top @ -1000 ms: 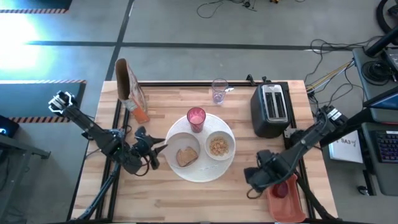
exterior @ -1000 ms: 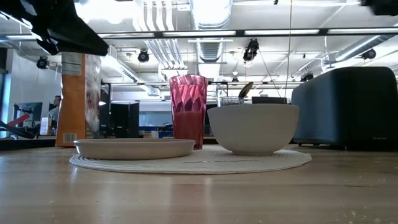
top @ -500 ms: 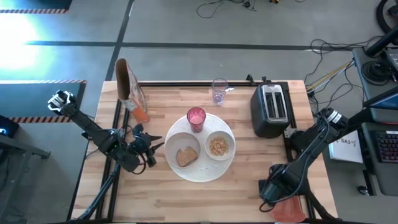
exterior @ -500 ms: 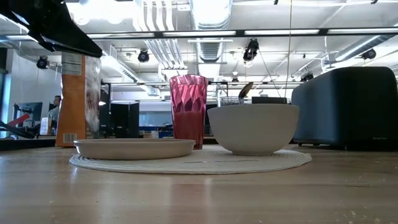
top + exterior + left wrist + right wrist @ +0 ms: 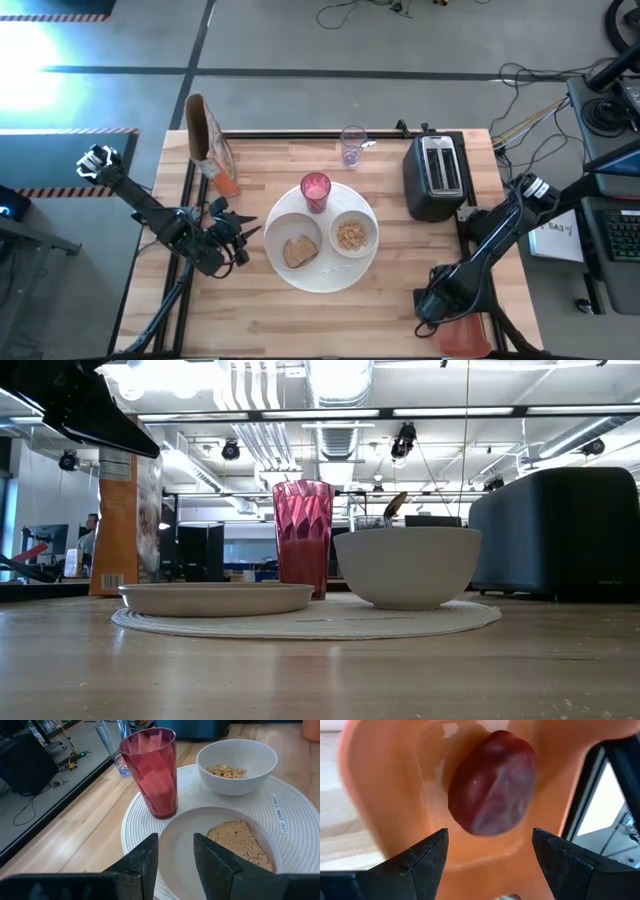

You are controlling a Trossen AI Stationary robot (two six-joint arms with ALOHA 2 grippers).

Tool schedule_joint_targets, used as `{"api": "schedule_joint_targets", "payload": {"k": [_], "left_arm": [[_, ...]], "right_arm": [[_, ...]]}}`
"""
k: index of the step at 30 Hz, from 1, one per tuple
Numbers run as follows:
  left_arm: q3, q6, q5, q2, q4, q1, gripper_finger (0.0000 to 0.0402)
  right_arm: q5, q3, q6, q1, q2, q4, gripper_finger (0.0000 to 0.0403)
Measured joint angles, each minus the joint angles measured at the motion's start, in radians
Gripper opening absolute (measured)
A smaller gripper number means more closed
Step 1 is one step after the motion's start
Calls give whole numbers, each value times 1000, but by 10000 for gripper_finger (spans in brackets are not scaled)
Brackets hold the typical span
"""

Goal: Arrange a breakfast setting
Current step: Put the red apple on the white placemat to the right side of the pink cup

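Observation:
A round white woven mat (image 5: 322, 272) carries a small white plate (image 5: 290, 232) with toast (image 5: 299, 250), a white bowl (image 5: 351, 234) of cereal and a pink cup (image 5: 315, 190). A clear purplish glass (image 5: 352, 146) stands farther back. A small red fruit (image 5: 492, 782) lies in an orange tray (image 5: 468, 336) at the near right. My left gripper (image 5: 240, 236) is open and empty just left of the mat, pointing at the plate (image 5: 185, 840). My right gripper (image 5: 490, 835) is open above the fruit, a finger on either side, not touching it. No spoon shows plainly.
A black toaster (image 5: 436, 176) stands at the far right. A cereal box (image 5: 208, 140) stands at the far left corner. Bare wood lies along the near edge between the mat and the tray.
My right gripper has gone toward the table's near right corner and now hangs over the orange tray, covering the fruit in the high view. My left gripper has drawn back a little toward the table's left edge.

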Motion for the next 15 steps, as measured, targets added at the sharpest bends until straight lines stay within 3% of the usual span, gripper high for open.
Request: {"api": "schedule_joint_targets", "payload": {"k": [15], "left_arm": [[0, -16, 0, 1, 29, 0, 108]], "right_arm": [[10, -163, -87, 0, -10, 119, 279]]}}
